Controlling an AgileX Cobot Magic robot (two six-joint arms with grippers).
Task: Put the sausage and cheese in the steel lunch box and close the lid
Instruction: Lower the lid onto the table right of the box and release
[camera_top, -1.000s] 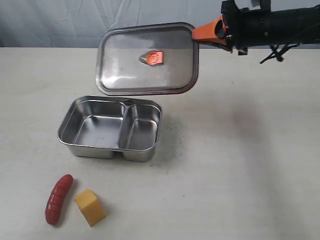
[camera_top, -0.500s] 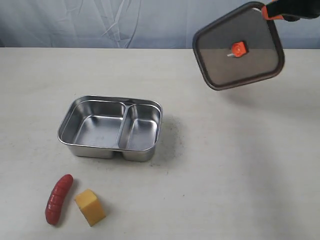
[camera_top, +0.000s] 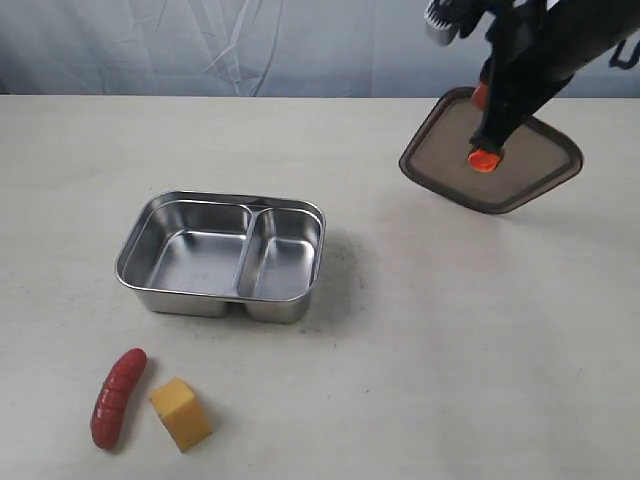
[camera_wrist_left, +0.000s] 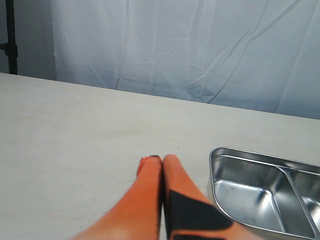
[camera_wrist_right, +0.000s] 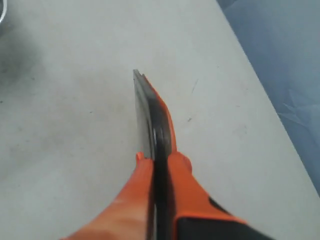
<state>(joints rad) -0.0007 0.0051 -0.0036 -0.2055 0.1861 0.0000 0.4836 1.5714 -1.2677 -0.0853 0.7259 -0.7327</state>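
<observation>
One lid (camera_top: 535, 170) edge pinched by right fingers (camera_wrist_right: 187, 187) (arm (camera_top: 560, 40) hides part); left fingers (camera_wrist_left: 147, 195) clenched, empty.

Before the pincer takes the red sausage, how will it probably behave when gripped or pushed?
The sausage looks glossy, so it may slip under a light pinch. Its long, rounded body could roll if pushed from the side, though the slight curve would probably stop it soon. The ridged segments suggest a soft skin that might give a little when squeezed.
</observation>
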